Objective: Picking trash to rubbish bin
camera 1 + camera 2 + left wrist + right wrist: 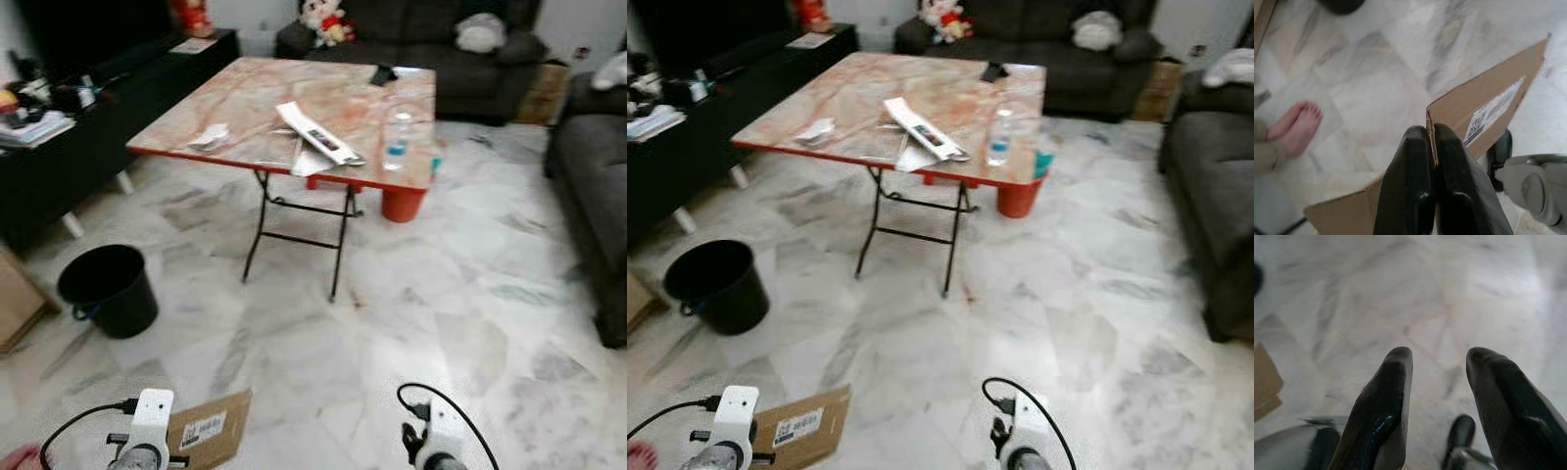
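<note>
- At the far left, a dark cabinet point(69, 162) runs along the wall with clutter on top.
- A black bin point(108, 289) stands on the marble floor point(441, 323), left of the folding surface and well apart from the robot.
- A person's bare foot point(1297, 126) rests on the floor near the robot's left side.
- The left end effector point(1431, 142) is clenched on the edge of a piece of brown cardboard point(1488, 110) bearing a white barcode label; its two black fingers point(1408, 181) press together with the cardboard edge between them. From the head camera the cardboard point(211, 429) sits low in front of the robot, just beside the left wrist.
- In the middle, the surface point(245, 103) with a marbled orange top carries a crumpled paper point(208, 136), a long flat package point(318, 132), a clear plastic bottle point(397, 140) and a small dark item point(383, 73).
- An orange bucket point(403, 203) stands under its right corner.
- The right end effector point(1439, 360) is released, fingers spread apart over bare floor, grasping nothing.
- Dark sofas point(588, 176) line the back and the right.
</note>
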Robot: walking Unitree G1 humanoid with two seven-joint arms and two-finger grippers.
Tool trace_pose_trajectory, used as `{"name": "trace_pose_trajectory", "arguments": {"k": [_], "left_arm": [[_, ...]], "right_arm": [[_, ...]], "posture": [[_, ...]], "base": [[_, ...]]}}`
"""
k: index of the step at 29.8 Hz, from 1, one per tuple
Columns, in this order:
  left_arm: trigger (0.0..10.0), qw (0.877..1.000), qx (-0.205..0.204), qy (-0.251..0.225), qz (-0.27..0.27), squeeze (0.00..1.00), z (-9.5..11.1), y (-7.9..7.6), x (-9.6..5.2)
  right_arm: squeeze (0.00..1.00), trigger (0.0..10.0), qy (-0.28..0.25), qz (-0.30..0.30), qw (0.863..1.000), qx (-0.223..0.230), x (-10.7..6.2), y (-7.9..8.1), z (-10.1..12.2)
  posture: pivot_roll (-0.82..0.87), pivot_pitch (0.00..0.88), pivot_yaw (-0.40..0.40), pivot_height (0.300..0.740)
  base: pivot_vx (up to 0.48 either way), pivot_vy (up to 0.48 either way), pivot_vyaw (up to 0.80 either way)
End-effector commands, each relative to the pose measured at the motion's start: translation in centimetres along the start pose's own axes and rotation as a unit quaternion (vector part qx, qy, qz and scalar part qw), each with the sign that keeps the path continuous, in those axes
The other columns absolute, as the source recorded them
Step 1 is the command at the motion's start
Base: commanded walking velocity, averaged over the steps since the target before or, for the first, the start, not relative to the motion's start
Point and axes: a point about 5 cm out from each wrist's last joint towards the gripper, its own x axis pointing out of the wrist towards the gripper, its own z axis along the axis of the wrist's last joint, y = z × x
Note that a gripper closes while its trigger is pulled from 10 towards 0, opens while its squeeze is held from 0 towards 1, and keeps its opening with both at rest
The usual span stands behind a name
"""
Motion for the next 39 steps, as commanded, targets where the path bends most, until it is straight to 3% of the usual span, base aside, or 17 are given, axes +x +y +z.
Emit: {"name": "trace_pose_trajectory", "arguments": {"k": [1,10,18,25,39], "left_arm": [[10.0,1.000,-0.005,0.007,0.006,0.00,-0.14,0.09,0.00],[10.0,1.000,-0.003,0.017,0.011,0.00,-0.64,0.25,-0.10],[10.0,1.000,-0.005,0.022,0.018,0.00,-0.83,0.36,-0.14],[10.0,1.000,-0.006,0.021,0.018,0.00,-0.79,0.30,-0.13],[10.0,1.000,-0.007,0.021,0.019,0.00,-0.84,0.31,-0.15]], "right_arm": [[0.00,10.0,0.002,0.003,1.000,-0.002,0.05,0.09,0.09],[0.00,10.0,0.002,0.004,1.000,-0.010,0.06,0.22,0.08],[0.00,10.0,0.003,0.004,1.000,-0.006,0.01,0.19,-0.08],[0.00,10.0,0.004,0.008,1.000,-0.016,0.06,0.29,0.03],[0.00,10.0,-0.003,0.014,0.999,-0.034,0.16,0.59,0.44]], "posture": [[0.19,0.000,0.026,0.740],[0.19,0.000,0.026,0.740],[0.19,0.000,0.026,0.740],[0.19,0.000,0.026,0.740],[0.20,0.000,0.026,0.740]], "base": [[0.000,0.000,0.80],[0.032,0.000,0.14],[0.420,0.000,0.77],[0.434,0.000,0.00],[0.433,0.000,0.48]]}}
